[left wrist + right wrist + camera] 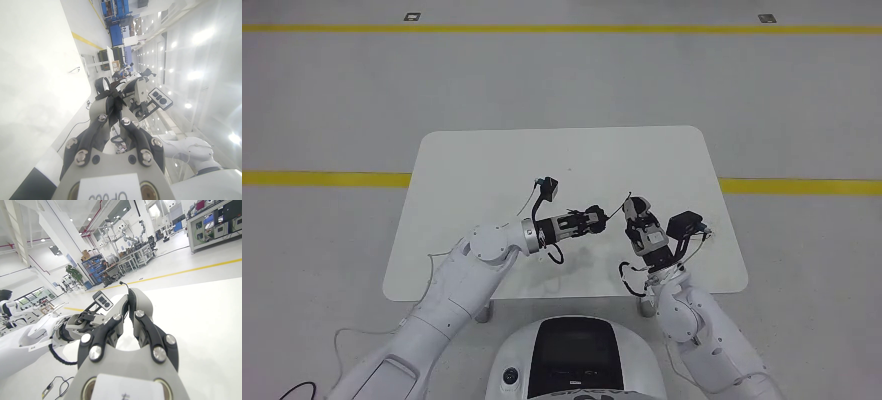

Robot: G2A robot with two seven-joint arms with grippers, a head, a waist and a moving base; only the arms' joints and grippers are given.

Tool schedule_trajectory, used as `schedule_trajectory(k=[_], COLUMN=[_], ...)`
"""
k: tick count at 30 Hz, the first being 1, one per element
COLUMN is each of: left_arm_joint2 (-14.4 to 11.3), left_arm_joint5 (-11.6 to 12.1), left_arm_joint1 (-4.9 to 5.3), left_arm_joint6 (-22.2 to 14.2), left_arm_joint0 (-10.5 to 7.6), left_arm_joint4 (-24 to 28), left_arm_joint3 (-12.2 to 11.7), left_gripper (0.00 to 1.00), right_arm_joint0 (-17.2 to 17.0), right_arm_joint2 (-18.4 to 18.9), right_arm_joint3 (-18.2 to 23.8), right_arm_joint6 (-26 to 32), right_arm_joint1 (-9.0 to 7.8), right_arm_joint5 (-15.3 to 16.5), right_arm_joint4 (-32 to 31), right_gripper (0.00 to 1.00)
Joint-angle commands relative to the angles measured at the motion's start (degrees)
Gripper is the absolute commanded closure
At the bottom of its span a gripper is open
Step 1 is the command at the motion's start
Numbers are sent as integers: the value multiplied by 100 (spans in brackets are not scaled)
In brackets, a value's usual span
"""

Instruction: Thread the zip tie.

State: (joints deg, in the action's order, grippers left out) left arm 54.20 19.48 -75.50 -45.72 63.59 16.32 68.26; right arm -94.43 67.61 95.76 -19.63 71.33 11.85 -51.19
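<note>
Both grippers hover close together above the front middle of the white table. My left gripper is shut on one end of a thin black zip tie, which pokes out past the closed fingertips. My right gripper faces it a short gap away. Its fingers are shut on the other part of the zip tie, whose small head sticks up above the tips. In the left wrist view the right gripper shows just beyond the tie's end.
The table's front edge lies close under both forearms, and its right edge is near the right arm. Bare tabletop stretches behind and left of the grippers. Yellow floor lines run past the table.
</note>
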Motion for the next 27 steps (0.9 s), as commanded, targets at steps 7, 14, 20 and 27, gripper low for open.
schedule_trajectory(k=[7,14,20,27], left_arm_joint2=[0,0,0,0], left_arm_joint5=[0,0,0,0], left_arm_joint1=[0,0,0,0], left_arm_joint6=[0,0,0,0], left_arm_joint0=[0,0,0,0], left_arm_joint4=[0,0,0,0], left_arm_joint3=[0,0,0,0], left_gripper=[100,100,100,100], right_arm_joint0=[7,6,26,-2], right_arm_joint2=[19,14,-11,40], right_arm_joint3=[-3,-16,-63,-18], right_arm_joint6=[-11,32,72,-3], right_arm_joint1=[20,35,55,67], right_arm_joint5=[1,12,12,-11], right_arm_joint4=[-35,-94,-98,-115], right_gripper=[100,100,100,100])
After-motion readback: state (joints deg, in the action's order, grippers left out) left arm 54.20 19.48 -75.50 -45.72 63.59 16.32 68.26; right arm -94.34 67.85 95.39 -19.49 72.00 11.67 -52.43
